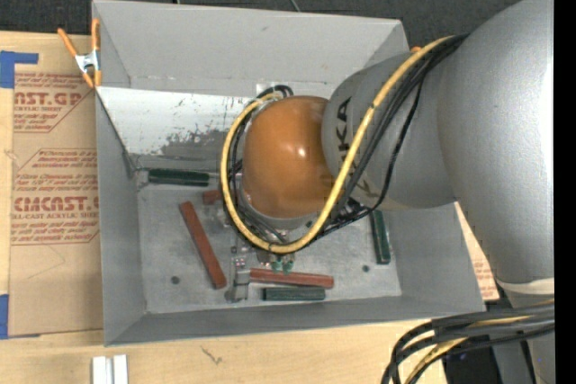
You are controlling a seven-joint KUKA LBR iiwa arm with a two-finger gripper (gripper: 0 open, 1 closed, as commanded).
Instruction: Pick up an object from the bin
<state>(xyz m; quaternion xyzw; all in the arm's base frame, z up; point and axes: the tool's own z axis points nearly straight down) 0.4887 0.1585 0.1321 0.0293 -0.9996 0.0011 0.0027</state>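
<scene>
Looming over the grey metal bin (252, 40), the silver arm (504, 148) is being held across from the right. Its wrist is being pointed down at the bin's floor, a posture judged to suit a pick from above. The orange wrist cover (279, 153), ringed by yellow and black cables (227, 175), is being carried over the middle of the floor, and whatever lies under it is being hidden.

Loose sticks are being shown around it. A long red-brown stick (202, 243) is lying on the slant at the left, and a dark green stick (178, 178) is lying against the back wall. Another dark green stick (382, 236) is partly cut off by the arm at the right. A red stick (291, 279) and a dark green one (292, 292) are lying side by side at the front.

The end effector (239, 279) is being glimpsed below the cover, near the front wall, just beside the slanting stick's lower end and the left ends of the front pair. Those three are judged the likeliest candidates. Nothing is being seen in its grasp, and whether it is set wide or narrow cannot be told. A small reddish piece (211, 196) by the cables is too obscured to be identified.
</scene>
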